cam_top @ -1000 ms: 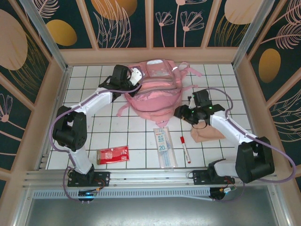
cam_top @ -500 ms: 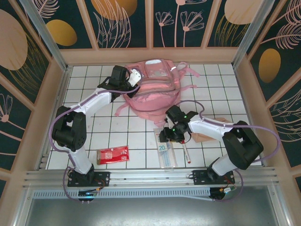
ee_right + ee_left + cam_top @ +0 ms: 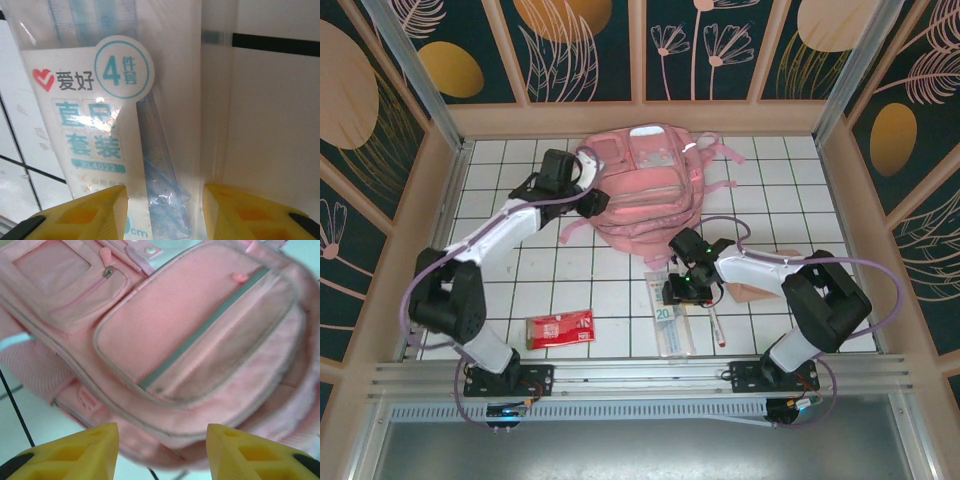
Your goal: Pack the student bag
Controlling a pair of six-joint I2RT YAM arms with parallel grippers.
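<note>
The pink student bag [image 3: 645,190] lies at the back middle of the tiled table, its clear front panel facing up. In the left wrist view its pockets and grey-edged zip lines [image 3: 190,340] lie just beyond my fingers. My left gripper [image 3: 588,203] [image 3: 162,432] is open at the bag's left edge, with nothing between its yellow fingers. My right gripper [image 3: 682,292] [image 3: 164,192] is open and sits low over a clear ruler-set packet [image 3: 672,320] [image 3: 100,100]. Its fingers stand above the packet's top end.
A red marker pen [image 3: 713,317] lies just right of the ruler packet. A red flat packet [image 3: 560,328] sits at the front left. A small beige-pink pouch [image 3: 760,290] lies under my right forearm. Wooden walls [image 3: 440,200] enclose the table.
My left gripper has opened, let go of the bag and drawn back to the left. My right arm swung from the pouch to the ruler packet, and its jaws have narrowed slightly.
</note>
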